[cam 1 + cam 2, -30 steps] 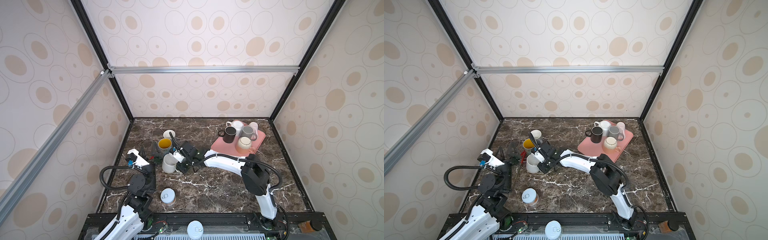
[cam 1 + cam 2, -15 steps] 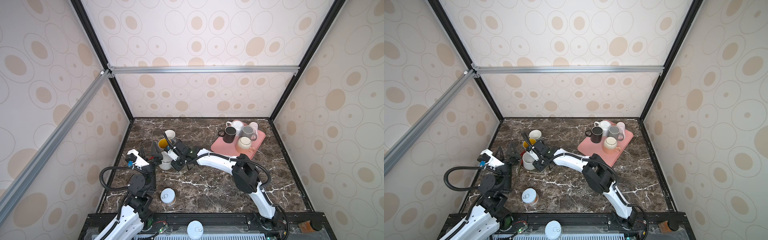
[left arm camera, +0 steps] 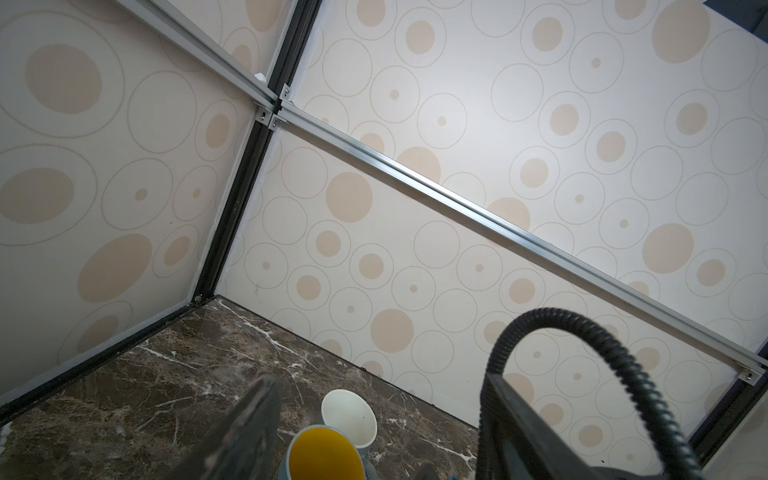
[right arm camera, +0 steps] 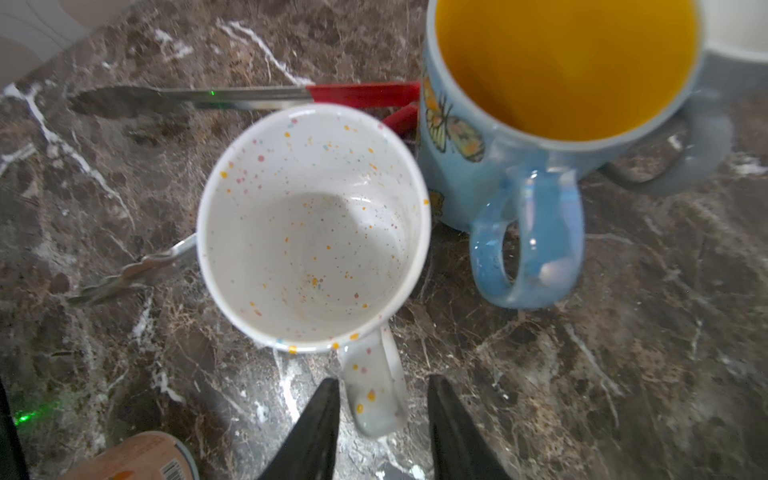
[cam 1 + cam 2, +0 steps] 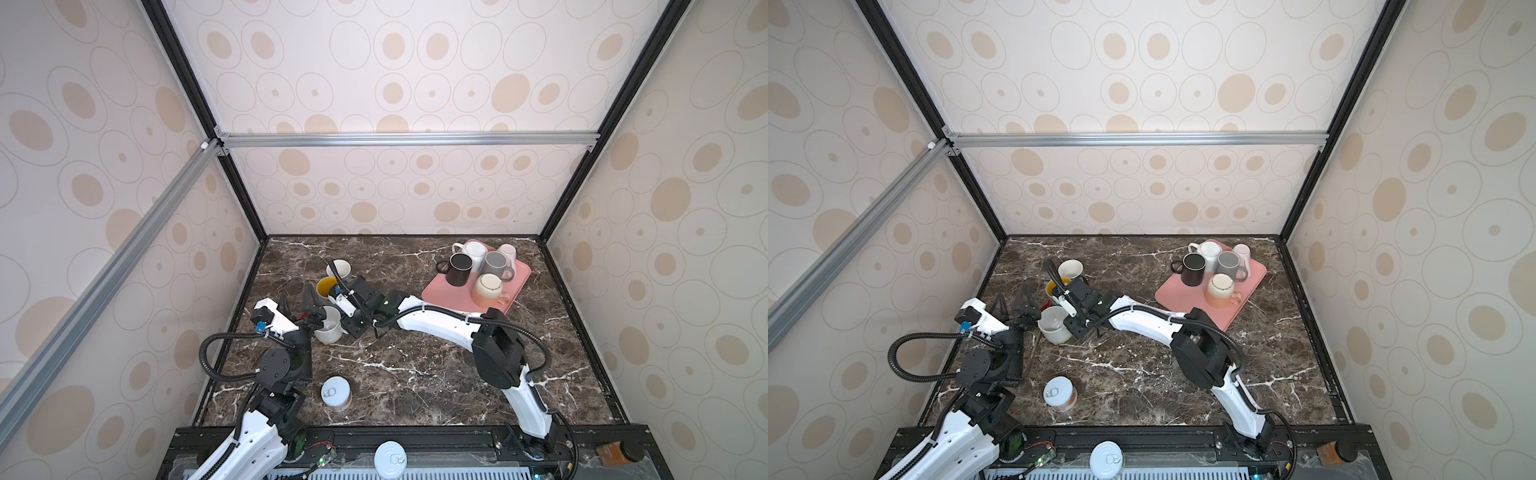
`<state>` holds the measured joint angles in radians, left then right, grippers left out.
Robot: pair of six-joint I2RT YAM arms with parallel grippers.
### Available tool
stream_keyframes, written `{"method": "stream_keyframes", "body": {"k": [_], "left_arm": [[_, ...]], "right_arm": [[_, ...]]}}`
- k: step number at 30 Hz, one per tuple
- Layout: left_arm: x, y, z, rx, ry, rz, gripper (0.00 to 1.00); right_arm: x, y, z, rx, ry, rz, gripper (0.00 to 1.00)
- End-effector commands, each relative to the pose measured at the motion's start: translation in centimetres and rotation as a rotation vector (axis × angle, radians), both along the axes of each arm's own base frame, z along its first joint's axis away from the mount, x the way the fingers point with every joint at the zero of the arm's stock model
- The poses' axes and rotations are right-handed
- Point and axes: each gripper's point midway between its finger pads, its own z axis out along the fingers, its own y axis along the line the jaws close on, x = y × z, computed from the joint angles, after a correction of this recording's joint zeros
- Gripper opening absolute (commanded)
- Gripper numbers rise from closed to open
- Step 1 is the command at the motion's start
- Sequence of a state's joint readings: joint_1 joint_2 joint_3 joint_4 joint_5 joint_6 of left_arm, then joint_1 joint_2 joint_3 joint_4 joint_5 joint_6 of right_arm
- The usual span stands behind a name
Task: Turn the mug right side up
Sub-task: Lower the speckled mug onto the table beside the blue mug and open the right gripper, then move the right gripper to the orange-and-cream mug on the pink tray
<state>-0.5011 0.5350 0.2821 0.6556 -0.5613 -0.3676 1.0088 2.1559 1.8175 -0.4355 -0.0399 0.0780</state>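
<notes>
The mug [image 4: 311, 224] is white with coloured speckles and stands upright on the marble table, mouth up and empty; both top views show it [image 5: 328, 330] [image 5: 1054, 328] at the left middle. Its handle [image 4: 376, 390] lies between the fingers of my right gripper [image 4: 384, 380], which is open with a gap on each side of the handle. In both top views the right gripper [image 5: 353, 328] [image 5: 1076, 328] reaches across to the mug's right side. My left gripper [image 5: 297, 301] [image 3: 378, 380] stands open and empty just left of the mug, pointing towards the back wall.
A blue butterfly mug [image 4: 561, 62] with a yellow inside almost touches the white mug, with a cream mug [image 5: 338, 269] behind it. A red-handled knife [image 4: 249, 95] and a metal utensil [image 4: 124, 274] lie beside them. A can [image 5: 336, 392] stands nearer the front. A pink tray [image 5: 440, 297] holds several mugs.
The right gripper has carried the mug a little to the left and its jaws have spread off the handle. The left arm has stayed still.
</notes>
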Motion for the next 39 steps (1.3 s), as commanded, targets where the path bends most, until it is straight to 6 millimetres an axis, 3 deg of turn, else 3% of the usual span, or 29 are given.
{"method": "stream_keyframes", "body": {"k": [1, 5, 10, 13, 16, 19, 24, 30, 33, 39], "left_arm": [[0.3, -0.5, 1.0, 0.002, -0.007, -0.025, 0.76], [1.4, -2.0, 0.8, 0.009, 0.023, -0.085, 0.77], [3.1, -4.6, 0.7, 0.049, 0.05, -0.186, 0.76], [4.5, -7.0, 0.4, 0.089, 0.087, -0.272, 0.76], [5.8, -9.2, -0.2, 0.105, 0.123, -0.356, 0.76], [6.8, -11.2, -1.1, 0.106, 0.15, -0.438, 0.75], [8.9, -16.3, -3.8, 0.139, 0.244, -0.648, 0.7], [10.8, -21.6, -6.9, 0.111, 0.345, -0.847, 0.63], [11.0, -24.3, -7.8, 0.121, 0.369, -0.908, 0.62], [10.6, -30.2, -10.5, 0.144, 0.428, -1.032, 0.62]], "right_arm": [[0.4, -0.8, 5.1, 0.089, -0.08, -0.059, 0.39], [1.1, -2.8, 7.2, 0.108, -0.144, -0.136, 0.39], [2.9, -7.1, 8.5, 0.076, -0.181, -0.253, 0.39], [4.3, -10.7, 8.6, 0.059, -0.19, -0.334, 0.39], [6.1, -15.7, 8.6, 0.033, -0.192, -0.452, 0.39], [7.6, -21.4, 7.9, 0.034, -0.137, -0.595, 0.4], [9.4, -31.8, 5.8, 0.11, 0.004, -0.865, 0.42], [10.7, -42.1, 3.5, 0.167, 0.062, -1.139, 0.42], [11.2, -45.7, 2.3, 0.14, 0.087, -1.231, 0.42], [11.9, -50.0, -0.3, 0.147, 0.173, -1.341, 0.43]]}}
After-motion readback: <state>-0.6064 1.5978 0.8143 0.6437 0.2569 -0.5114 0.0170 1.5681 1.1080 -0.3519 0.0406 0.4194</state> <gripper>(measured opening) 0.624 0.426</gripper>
